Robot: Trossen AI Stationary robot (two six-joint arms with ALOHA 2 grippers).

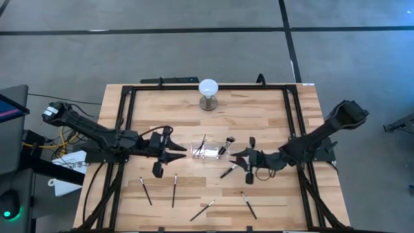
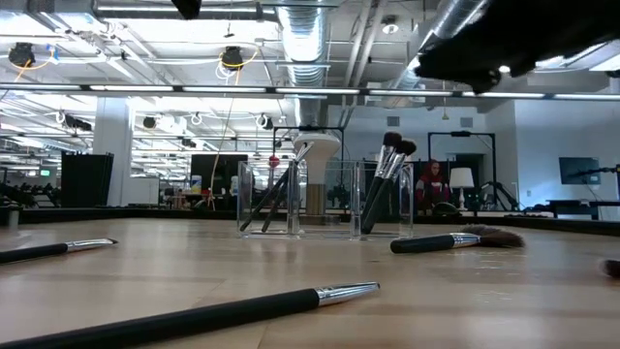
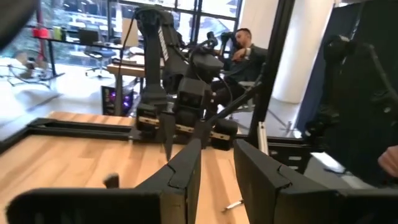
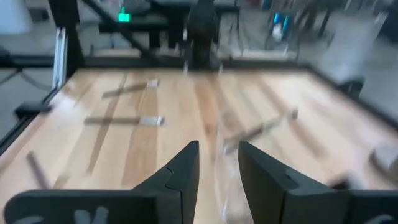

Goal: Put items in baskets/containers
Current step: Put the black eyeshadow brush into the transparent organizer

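A clear rectangular holder (image 1: 208,153) stands upright near the middle of the wooden tabletop (image 1: 259,116). In the low view it shows several compartments, with dark-handled makeup brushes (image 2: 386,184) leaning in it, bristles up: a pair at one end and another pair (image 2: 277,194) toward the other.

More brushes lie flat around the holder. One with a broad dark fan head (image 2: 455,241) lies just beside it, on the side of the right arm; from above it sits between the holder and the right tool (image 1: 247,160). On the front side of the holder, toward the tabletop's near edge, four slim brushes are spread well apart: one (image 1: 146,191), a second (image 1: 174,190), a third (image 1: 202,210) and a fourth (image 1: 249,204).

The left tool (image 1: 169,153) hovers just beside the holder on the left arm's side, its fingers (image 3: 186,171) standing a narrow gap apart with nothing between them. The right tool sits on the holder's opposite side, near the fan brush; its fingers (image 4: 180,171) are partly apart, and nothing shows between them.

A white globe on a metal base (image 1: 208,93) stands behind the holder, near the tabletop's far edge. Beyond the tabletop, a seated person (image 3: 244,53) shows in the left wrist view.
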